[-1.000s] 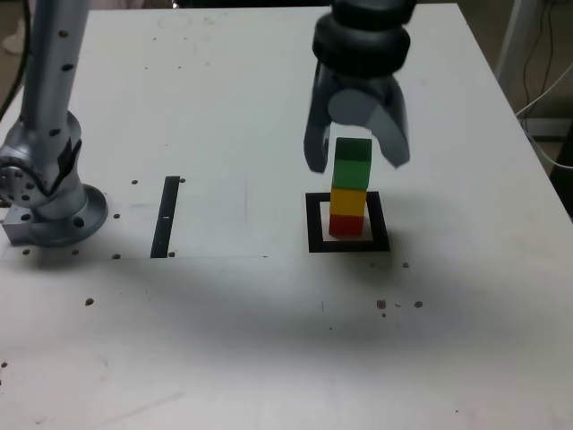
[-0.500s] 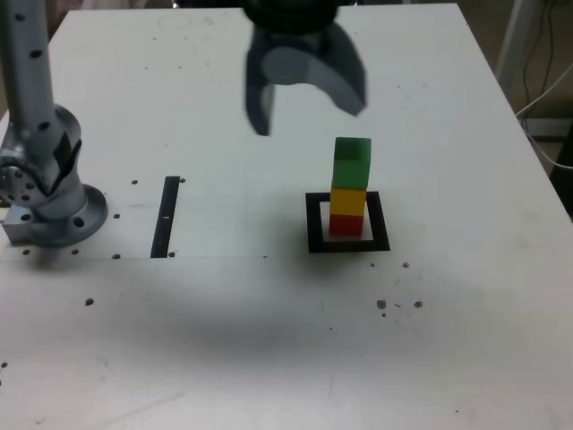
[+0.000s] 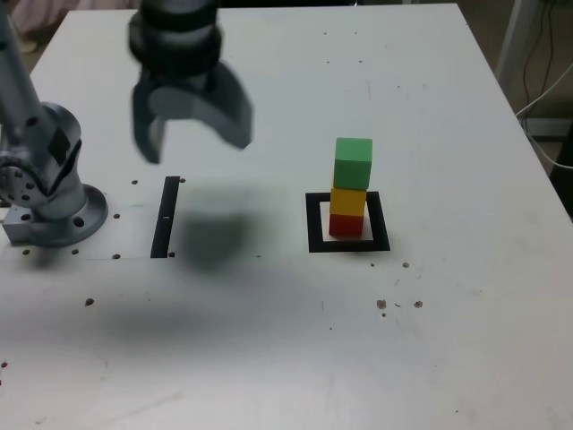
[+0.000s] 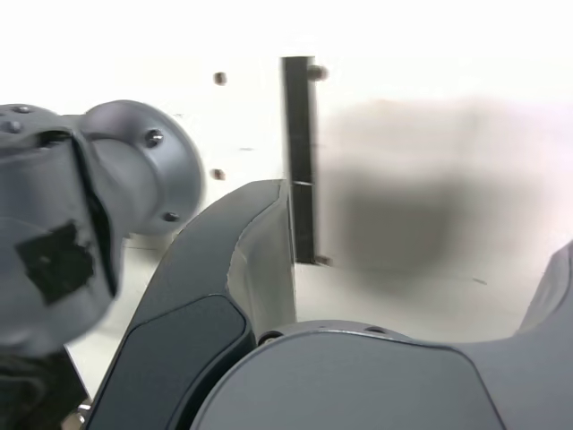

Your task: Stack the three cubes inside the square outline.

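The three cubes stand in one stack inside the square outline (image 3: pixel 312 224): a red cube (image 3: pixel 346 225) at the bottom, a yellow cube (image 3: pixel 348 201) on it, a green cube (image 3: pixel 353 163) on top, sitting slightly askew. My gripper (image 3: pixel 195 143) hangs open and empty above the table, well toward the exterior view's left of the stack, over the thin black bar. The wrist view shows my fingers (image 4: pixel 242 269) spread apart with nothing between them; the cubes are out of that view.
A thin black bar marking (image 3: pixel 165 217) lies on the white table (image 3: pixel 269 340), also seen as the black bar (image 4: pixel 300 161) in the wrist view. The arm's grey base (image 3: pixel 45 193) stands at the exterior view's left edge. Small dark specks dot the tabletop.
The gripper has let go of the green cube and swung toward the exterior view's left, from over the stack to over the black bar. The stack stays standing.
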You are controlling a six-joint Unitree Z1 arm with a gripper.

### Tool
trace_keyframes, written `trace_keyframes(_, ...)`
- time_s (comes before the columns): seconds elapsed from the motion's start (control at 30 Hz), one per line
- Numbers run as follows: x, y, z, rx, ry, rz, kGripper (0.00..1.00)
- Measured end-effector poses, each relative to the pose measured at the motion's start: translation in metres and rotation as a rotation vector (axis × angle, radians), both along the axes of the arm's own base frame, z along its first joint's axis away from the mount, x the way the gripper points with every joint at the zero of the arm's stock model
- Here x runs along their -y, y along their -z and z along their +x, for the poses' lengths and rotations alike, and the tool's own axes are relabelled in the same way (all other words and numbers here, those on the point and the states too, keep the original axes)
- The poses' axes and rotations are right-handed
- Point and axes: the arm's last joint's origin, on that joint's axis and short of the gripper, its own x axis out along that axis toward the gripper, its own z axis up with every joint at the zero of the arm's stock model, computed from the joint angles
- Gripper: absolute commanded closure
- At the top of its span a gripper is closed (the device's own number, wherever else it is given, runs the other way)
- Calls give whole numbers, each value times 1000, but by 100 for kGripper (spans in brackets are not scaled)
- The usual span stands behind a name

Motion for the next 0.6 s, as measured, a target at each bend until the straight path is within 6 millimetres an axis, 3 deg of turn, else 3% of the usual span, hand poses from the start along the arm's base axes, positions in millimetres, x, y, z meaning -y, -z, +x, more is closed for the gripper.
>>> trace_keyframes(0.33,-1,50,-31,-61,-18,-26,0)
trace_keyframes(0.6,-1,57,-34,-50,-20,-27,0)
